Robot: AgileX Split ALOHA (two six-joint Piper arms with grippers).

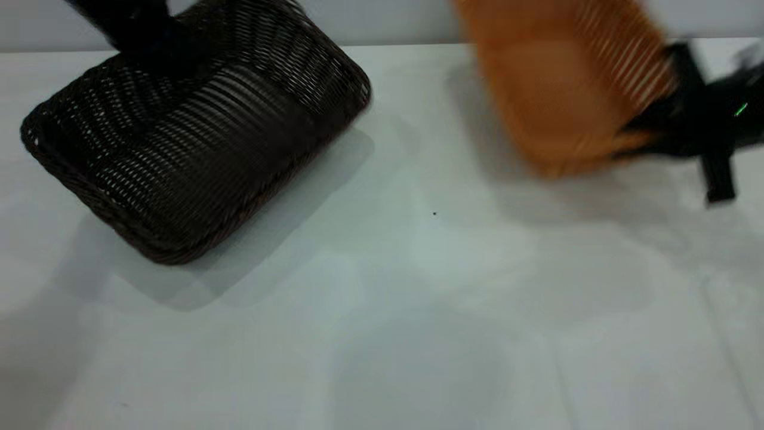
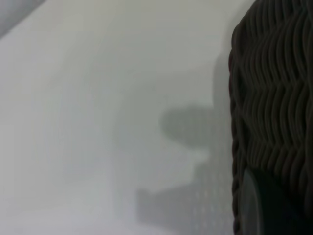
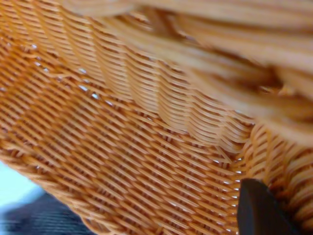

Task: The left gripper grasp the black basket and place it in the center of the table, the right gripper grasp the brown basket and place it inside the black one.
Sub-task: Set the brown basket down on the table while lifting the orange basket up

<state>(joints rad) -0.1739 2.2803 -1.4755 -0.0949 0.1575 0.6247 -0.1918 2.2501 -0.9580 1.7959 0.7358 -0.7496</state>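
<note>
The black basket [image 1: 197, 143] hangs tilted above the left part of the white table [image 1: 418, 310], with its shadow beneath it. My left gripper [image 1: 149, 57] is shut on its far rim. In the left wrist view one dark finger [image 2: 254, 208] lies against the basket's woven wall [image 2: 274, 98] at the rim. The brown basket [image 1: 567, 83] is lifted and tilted at the back right, blurred by motion. My right gripper [image 1: 641, 128] is shut on its right rim. In the right wrist view the orange weave [image 3: 127, 147] fills the picture, with one dark fingertip [image 3: 259, 210] pressed on the wall.
The table's back edge meets a pale wall [image 1: 406, 21] behind both baskets. A tiny dark speck [image 1: 434, 213] lies near the table's middle. White tabletop stretches between and in front of the baskets.
</note>
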